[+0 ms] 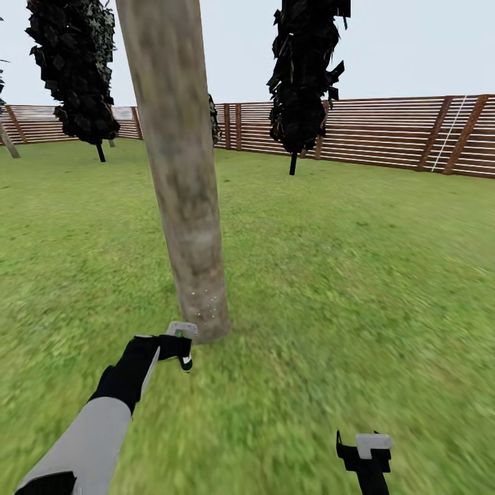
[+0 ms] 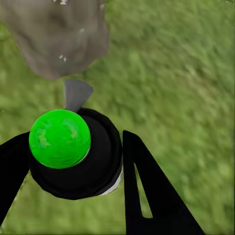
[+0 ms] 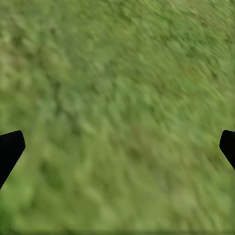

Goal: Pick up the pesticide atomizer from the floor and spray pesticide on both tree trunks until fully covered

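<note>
Head view: the tree trunk (image 1: 184, 179) rises from the lawn (image 1: 357, 275) just left of centre, leaning slightly, pale grey-brown and blotchy, narrower at its foot. A few fine pale specks of pesticide (image 1: 206, 300) dot the bark low down, at about 1 o'clock from the left end effector (image 1: 180, 347). That end effector sits at the end of the grey-and-black left arm (image 1: 103, 412), just beside the trunk's base at about 7 o'clock from it. What it holds is too small to make out here. The right end effector (image 1: 364, 450) hangs low at 5 o'clock in the picture, well apart from the trunk, over bare grass. Two near-black narrow trees (image 1: 302, 75) stand farther back before the slatted reddish-brown fence (image 1: 399, 134).

Left wrist view: here the grasp is plain. The two black fingers (image 2: 147, 186) are pinching the pesticide atomizer (image 2: 78, 156), a round black bottle seen end-on, with a bright green ball on its top and a grey nozzle pointing at the trunk's foot (image 2: 58, 34). White specks show on the bark.

Right wrist view: blurred grass, with the two black fingertips (image 3: 10, 149) at opposite edges, spread wide and holding nothing.
</note>
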Controlling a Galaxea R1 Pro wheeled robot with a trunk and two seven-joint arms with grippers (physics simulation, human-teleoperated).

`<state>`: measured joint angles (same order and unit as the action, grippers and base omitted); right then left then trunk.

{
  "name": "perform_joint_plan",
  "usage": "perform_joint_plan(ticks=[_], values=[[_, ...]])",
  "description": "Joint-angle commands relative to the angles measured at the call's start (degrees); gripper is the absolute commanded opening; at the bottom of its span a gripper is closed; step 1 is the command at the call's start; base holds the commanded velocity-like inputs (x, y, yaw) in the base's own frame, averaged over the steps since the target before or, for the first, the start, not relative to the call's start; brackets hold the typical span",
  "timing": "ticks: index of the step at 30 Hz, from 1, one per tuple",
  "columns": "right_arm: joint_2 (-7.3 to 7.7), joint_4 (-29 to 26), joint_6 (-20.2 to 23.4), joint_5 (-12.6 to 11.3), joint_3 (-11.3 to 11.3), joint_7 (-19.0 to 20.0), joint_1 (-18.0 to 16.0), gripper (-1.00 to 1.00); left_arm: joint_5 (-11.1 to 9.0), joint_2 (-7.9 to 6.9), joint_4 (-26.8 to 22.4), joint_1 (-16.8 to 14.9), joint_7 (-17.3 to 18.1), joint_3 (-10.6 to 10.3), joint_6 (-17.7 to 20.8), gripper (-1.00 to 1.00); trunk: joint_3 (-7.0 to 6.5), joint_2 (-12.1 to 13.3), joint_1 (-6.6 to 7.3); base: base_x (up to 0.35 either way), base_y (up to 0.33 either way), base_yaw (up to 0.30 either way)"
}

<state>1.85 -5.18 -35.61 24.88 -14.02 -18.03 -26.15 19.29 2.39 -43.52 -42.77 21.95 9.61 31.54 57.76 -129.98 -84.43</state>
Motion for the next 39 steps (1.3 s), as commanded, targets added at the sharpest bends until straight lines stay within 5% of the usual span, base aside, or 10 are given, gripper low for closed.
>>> perform_joint_plan(ticks=[1,5,6,10,16,20,24,30,34,39], values=[[0.0,0.08,-0.14,0.61,-0.27,-0.32,-0.05,1.0,0.61,-0.13,-0.07,-0.63,0.56,0.37,0.47,-1.0,0.06,-0.02,0.01,0.0,0.0,0.0],[0.0,0.08,-0.12,0.62,-0.3,-0.33,-0.05,1.0,0.85,-2.16,0.0,-3.67,0.63,0.42,0.9,-1.0,0.06,-0.02,0.01,0.0,0.0,0.0],[0.0,0.08,-0.14,0.61,-0.3,-0.33,-0.05,1.0,0.71,-3.99,0.01,-4.24,0.64,0.5,0.95,-1.0,0.06,-0.02,0.01,0.0,0.0,0.0],[0.0,0.08,-0.13,0.61,-0.31,-0.32,-0.05,1.0,0.6,-7.0,-0.07,-5.36,2.33,0.52,0.98,-1.0,0.06,-0.02,0.01,0.0,0.0,0.0],[0.07,0.08,-0.15,0.61,-0.31,-0.34,-0.05,1.0,0.66,-7.04,-0.22,-9.79,4.45,0.34,5.16,-1.0,0.06,-0.02,0.01,0.0,0.0,0.0],[0.03,0.08,-0.15,0.66,-0.31,-0.28,-0.05,1.0,0.63,-7.9,-0.09,-9.33,4.75,0.19,5.47,-1.0,0.06,-0.02,0.01,0.0,0.0,0.0],[0.03,0.08,-0.15,0.69,-0.3,-0.26,-0.05,1.0,0.55,-9.01,0.68,-4.99,4.77,0.18,-0.5,-1.0,0.06,-0.02,0.01,0.0,0.0,0.0],[0.01,0.08,-0.1,0.69,-0.23,-0.2,-0.05,1.0,0.61,-8.99,1.57,-1.81,4.77,0.26,-2.03,-1.0,0.06,-0.02,0.01,0.0,0.0,0.0],[0.0,0.08,-0.12,0.77,-0.22,-0.09,-0.05,1.0,0.53,-8.84,1.36,-3.03,4.55,0.47,-1.07,-1.0,0.06,-0.02,0.01,0.0,0.0,0.0],[0.0,0.08,-0.12,0.78,-0.22,-0.08,-0.05,1.0,0.64,-8.68,1.03,-9.54,4.47,0.37,3.27,-1.0,0.06,-0.02,0.01,0.0,0.0,0.0]])
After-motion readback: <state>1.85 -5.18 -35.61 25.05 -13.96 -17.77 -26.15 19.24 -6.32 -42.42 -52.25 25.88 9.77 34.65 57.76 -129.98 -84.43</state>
